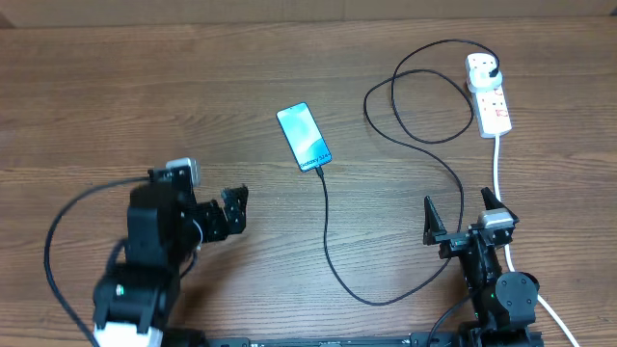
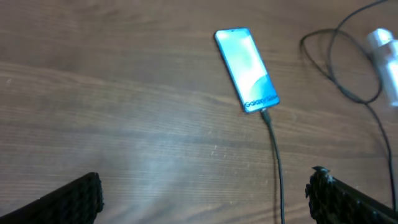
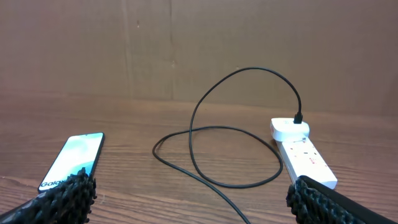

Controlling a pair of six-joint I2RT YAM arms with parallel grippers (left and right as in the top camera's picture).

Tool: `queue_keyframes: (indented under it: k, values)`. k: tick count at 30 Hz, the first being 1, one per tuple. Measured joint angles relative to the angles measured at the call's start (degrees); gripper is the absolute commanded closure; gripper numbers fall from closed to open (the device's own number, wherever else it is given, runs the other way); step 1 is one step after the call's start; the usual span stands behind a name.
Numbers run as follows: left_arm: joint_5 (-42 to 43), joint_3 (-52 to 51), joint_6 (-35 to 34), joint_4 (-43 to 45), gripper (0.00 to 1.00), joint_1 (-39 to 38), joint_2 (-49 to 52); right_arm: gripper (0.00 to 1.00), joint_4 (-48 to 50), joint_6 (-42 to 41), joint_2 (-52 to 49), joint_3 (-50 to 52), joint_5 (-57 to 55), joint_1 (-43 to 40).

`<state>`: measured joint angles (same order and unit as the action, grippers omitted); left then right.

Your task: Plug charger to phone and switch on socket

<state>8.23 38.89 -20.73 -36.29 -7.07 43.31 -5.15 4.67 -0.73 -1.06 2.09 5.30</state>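
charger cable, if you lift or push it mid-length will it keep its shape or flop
Probably floppy: the charger lies in loose loops and curves, so it would likely sag when lifted. Its tip meets the phone, so a pull might drag that slim phone along.

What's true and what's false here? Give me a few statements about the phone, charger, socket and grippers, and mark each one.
The phone lies screen up on the table. True.
The left gripper holds the charger. False: it is open, empty and apart from the cable.
The charger runs into the far end of the socket. True.
The phone rests on the socket. False: they lie well apart.
The right gripper is shut. False: it is open.
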Motion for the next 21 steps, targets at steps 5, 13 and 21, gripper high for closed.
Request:
queue_keyframes:
  k: [5,13,21]
  values:
    - [0.61,-7.61,0.74,5.11,0.00,0.00,-8.81,0.00,0.00,0.00,0.00,0.00,0.00,0.00]
    - [0.81,-15.67,1.53,11.91,0.01,0.00,-20.63,0.00,0.02,0.00,0.00,0.00,0.00,0.00]
    - [1.03,-19.93,2.99,13.64,0.00,3.96,-30.97,0.00,0.00,0.02,0.00,0.00,0.02,0.00]
